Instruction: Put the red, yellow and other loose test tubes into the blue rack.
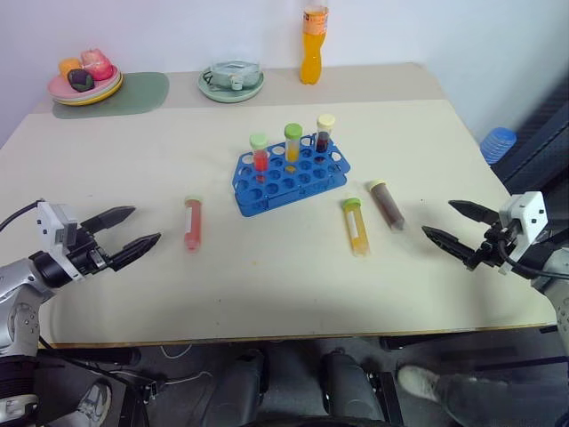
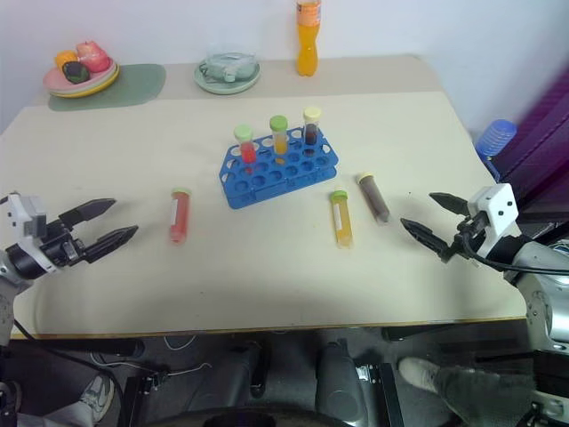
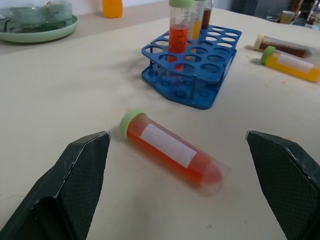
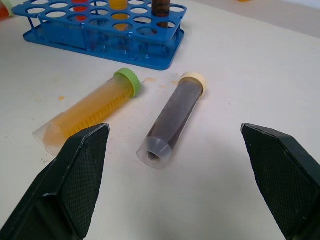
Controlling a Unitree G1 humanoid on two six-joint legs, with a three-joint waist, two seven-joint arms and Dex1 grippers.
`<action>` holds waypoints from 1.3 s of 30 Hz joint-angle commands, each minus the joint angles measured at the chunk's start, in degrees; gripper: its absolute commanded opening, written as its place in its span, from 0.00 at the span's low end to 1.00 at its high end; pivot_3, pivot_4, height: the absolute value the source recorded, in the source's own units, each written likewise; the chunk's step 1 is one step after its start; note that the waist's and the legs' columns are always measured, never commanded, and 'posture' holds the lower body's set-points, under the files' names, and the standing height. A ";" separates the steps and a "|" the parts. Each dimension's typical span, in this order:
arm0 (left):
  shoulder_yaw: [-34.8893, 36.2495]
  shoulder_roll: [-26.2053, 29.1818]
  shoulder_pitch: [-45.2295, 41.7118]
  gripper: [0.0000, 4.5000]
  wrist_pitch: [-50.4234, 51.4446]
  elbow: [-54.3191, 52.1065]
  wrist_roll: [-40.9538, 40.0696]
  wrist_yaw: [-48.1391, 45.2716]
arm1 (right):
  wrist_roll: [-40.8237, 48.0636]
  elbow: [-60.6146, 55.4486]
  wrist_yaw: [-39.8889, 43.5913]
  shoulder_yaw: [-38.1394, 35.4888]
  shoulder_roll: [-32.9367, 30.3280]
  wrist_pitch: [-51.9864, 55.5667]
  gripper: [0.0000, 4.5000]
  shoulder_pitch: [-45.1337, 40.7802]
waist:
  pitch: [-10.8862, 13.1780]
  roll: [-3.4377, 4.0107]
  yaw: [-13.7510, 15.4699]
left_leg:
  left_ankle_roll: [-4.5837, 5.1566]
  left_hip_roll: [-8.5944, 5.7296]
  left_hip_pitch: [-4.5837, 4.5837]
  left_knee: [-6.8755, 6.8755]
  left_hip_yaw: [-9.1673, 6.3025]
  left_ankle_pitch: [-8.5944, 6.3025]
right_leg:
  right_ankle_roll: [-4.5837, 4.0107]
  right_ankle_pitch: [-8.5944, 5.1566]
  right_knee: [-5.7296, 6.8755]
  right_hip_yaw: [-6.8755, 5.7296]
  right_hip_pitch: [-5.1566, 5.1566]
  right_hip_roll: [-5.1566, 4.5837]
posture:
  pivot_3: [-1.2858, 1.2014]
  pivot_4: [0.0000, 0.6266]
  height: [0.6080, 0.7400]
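A pale table (image 1: 267,267) carries a blue rack (image 1: 291,174) near its middle, a little toward the far edge. Three capped tubes stand upright in the rack's back row: one red with a green cap, one yellow-orange with a green cap, one dark with a cream cap. They appear to be already sorted.

Three more tubes lie loose on their sides, nearer the front edge than the rack. The red tube (image 1: 192,222) lies toward the left edge, well apart from the rack. The yellow-orange tube (image 1: 355,226) and the dark brown tube (image 1: 388,205) lie side by side, close together but not touching, just right of the rack. So that makes six tubes: three racked, three still to place.

The left claw (image 1: 124,233) hovers over the left front of the table, fingers spread wide and empty, pointing toward the red tube; the left wrist view frames that tube between its fingers, which suggests it is lined up to pick it. The right claw (image 1: 456,225) mirrors this at the right front, also wide open and empty, aimed at the yellow-orange and brown pair.

Along the far edge sit a plate of toy food (image 1: 85,80) on a green mat, a green dish (image 1: 231,82), and one tall orange bottle (image 1: 313,44).
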 commanded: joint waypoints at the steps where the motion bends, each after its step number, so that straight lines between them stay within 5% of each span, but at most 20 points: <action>1: 0.94 0.56 -0.46 0.99 -0.38 -0.52 0.01 -0.56 | 1.29 -2.02 -0.55 -2.16 -0.47 0.37 0.97 -0.02 | 0.00 0.00 -0.02 | 0.00 0.00 0.00 0.00 0.00 0.00 | 0.00 0.00 0.00 0.00 0.00 0.00 | 0.52 0.24 1.00; 23: -0.83 -1.71 -5.96 0.99 0.53 -0.51 -2.34 -7.79 | 0.33 -5.84 -6.04 3.15 -0.35 6.66 0.97 -6.87 | 0.00 0.00 -0.08 | 0.00 0.00 0.00 -0.01 0.00 0.00 | 0.00 0.00 0.00 -0.01 -0.01 0.00 | 0.52 0.24 1.00; 29: -4.57 -3.44 -8.38 0.99 -0.59 -2.76 -0.39 -7.98 | -8.41 -8.07 -20.52 11.90 -2.67 23.81 0.97 -21.09 | 0.01 0.02 -0.29 | -0.02 0.00 -0.02 -0.01 0.02 0.01 | -0.01 0.01 0.06 0.01 -0.11 -0.01 | 0.52 0.24 1.00; 39: -8.22 -4.47 -11.71 0.99 -0.24 -5.88 -0.47 -8.93 | -9.49 12.72 -13.75 30.14 -2.89 54.47 0.97 -49.68 | 0.04 0.04 -0.24 | -0.01 -0.02 -0.17 -0.04 0.04 0.01 | -0.01 0.02 -0.04 0.00 -0.21 -0.03 | 0.52 0.24 1.00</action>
